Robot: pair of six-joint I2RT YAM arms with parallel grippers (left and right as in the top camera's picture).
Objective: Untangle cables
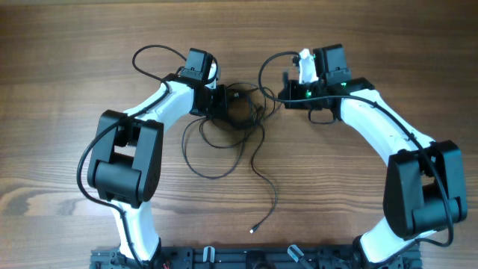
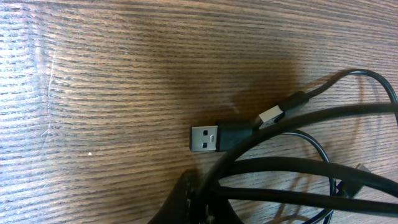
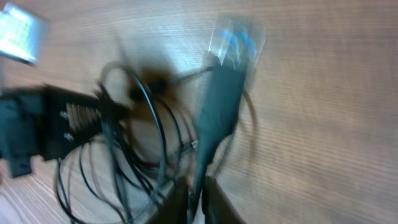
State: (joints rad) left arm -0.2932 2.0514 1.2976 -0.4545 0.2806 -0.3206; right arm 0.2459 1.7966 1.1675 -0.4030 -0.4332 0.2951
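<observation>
The cables (image 1: 240, 112) are thin black wires knotted in a small bundle at the table's middle. Loops spread toward the front, and one strand ends in a tiny plug (image 1: 254, 229). My left gripper (image 1: 221, 101) is at the bundle's left side. In the left wrist view it (image 2: 200, 200) is shut on a black strand, and a USB plug (image 2: 205, 138) lies just ahead. My right gripper (image 1: 278, 95) is at the bundle's right. In the blurred right wrist view its fingers (image 3: 214, 202) stand close together on a thicker black cable (image 3: 217, 112) with a clear-tipped plug (image 3: 236, 40).
Bare wood-grain table (image 1: 67, 90) surrounds the bundle. Thicker black cords (image 1: 153, 52) wired to the arms arc behind each wrist. Both arm bases sit at the front edge (image 1: 239, 258). In the right wrist view, my left gripper (image 3: 43, 127) shows across the bundle.
</observation>
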